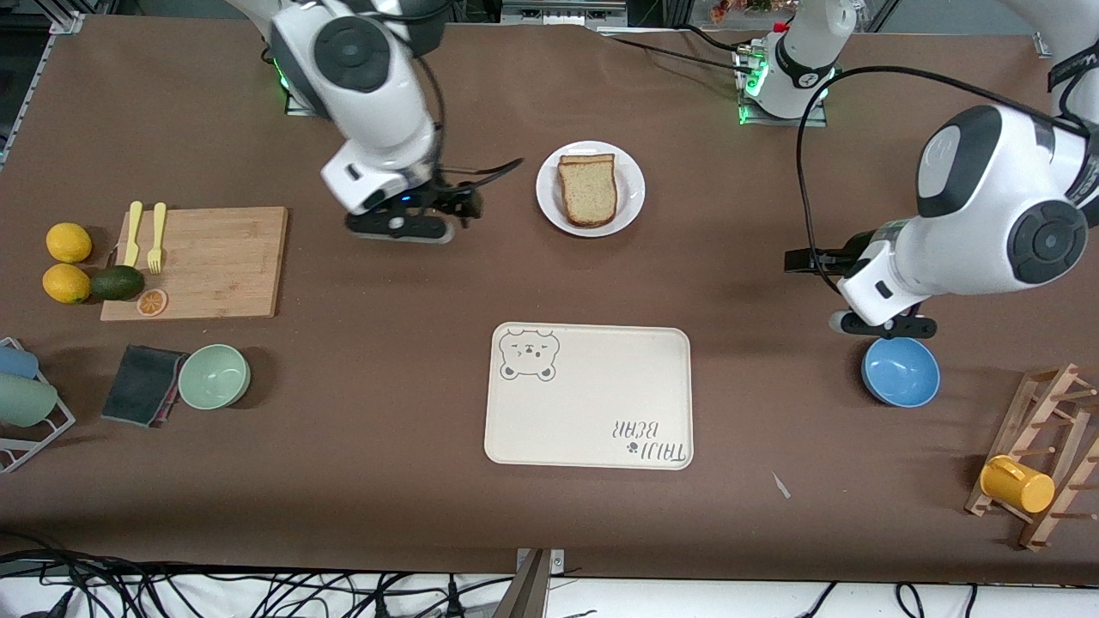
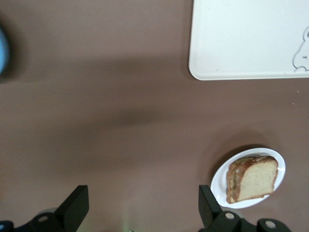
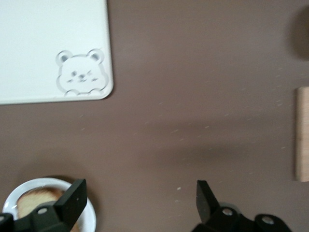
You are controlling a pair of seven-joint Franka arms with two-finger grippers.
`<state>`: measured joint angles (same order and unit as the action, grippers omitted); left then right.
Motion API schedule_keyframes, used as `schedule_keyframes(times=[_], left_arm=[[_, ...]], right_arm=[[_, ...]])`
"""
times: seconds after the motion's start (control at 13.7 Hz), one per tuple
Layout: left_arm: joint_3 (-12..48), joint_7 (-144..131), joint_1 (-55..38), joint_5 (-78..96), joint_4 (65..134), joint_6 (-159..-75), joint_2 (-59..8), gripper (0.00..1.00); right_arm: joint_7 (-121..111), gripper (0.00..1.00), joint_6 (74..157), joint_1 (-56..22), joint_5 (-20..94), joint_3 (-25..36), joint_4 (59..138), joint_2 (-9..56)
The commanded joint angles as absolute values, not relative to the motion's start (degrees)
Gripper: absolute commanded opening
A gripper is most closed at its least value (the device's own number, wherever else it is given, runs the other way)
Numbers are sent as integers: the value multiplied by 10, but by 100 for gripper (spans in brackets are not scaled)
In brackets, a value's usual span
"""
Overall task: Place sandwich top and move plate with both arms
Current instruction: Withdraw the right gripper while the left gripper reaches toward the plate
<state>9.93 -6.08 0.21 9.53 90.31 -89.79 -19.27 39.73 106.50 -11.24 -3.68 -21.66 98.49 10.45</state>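
The white plate (image 1: 546, 190) sits on the table between the two arms' bases. The sandwich top (image 1: 588, 193), a plain bread slice, lies on it over another slice whose edge shows beneath. My right gripper (image 1: 400, 225) is open and empty over bare table, beside the plate toward the right arm's end. My left gripper (image 1: 886, 325) is open and empty over the table by the blue bowl. The left wrist view shows its open gripper (image 2: 141, 212), the plate (image 2: 219, 180) and the bread (image 2: 256, 180). The right wrist view shows its open gripper (image 3: 140, 203), the plate (image 3: 13, 199) and the bread (image 3: 38, 197).
A cream bear tray (image 1: 592, 403) lies nearer the camera than the plate. A blue bowl (image 1: 900, 371) sits just under the left gripper. A cutting board (image 1: 215, 262) with forks, lemons and an avocado, a green bowl (image 1: 214, 376), and a wooden rack with a yellow mug (image 1: 1017, 483) stand at the table's ends.
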Motion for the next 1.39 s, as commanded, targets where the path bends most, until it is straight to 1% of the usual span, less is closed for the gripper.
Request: schedule_keyframes(times=[0.0,0.15,0.37,0.51,0.66,0.8,0.88,1.1,1.32], left_arm=[[109,-33,3,121,900,-900,-214,100],[117,-15,3,162,899,-923,-233,100],[118,13,4,209,898,-922,-232,100],[118,63,4,227,898,-918,-231,100],[118,115,4,234,898,-913,-232,100],[126,114,1,243,893,-883,-226,100],[131,126,4,251,892,-882,-227,100],[127,149,9,343,890,-887,-245,100],[128,149,4,366,894,-929,-272,100]], right_arm=[[365,100,1066,-112,34,-148,1010,69],[294,100,1056,-111,78,-86,1007,54],[236,100,1043,-85,78,-40,1008,23],[205,100,1018,-63,69,-33,1001,7],[159,100,1009,-25,66,-32,1002,-9],[150,100,1002,-17,0,-33,1001,-19],[147,100,992,-16,-25,-33,1000,-23],[109,100,983,-8,-28,-19,1001,-33],[98,100,982,-3,-29,-18,1012,-38]])
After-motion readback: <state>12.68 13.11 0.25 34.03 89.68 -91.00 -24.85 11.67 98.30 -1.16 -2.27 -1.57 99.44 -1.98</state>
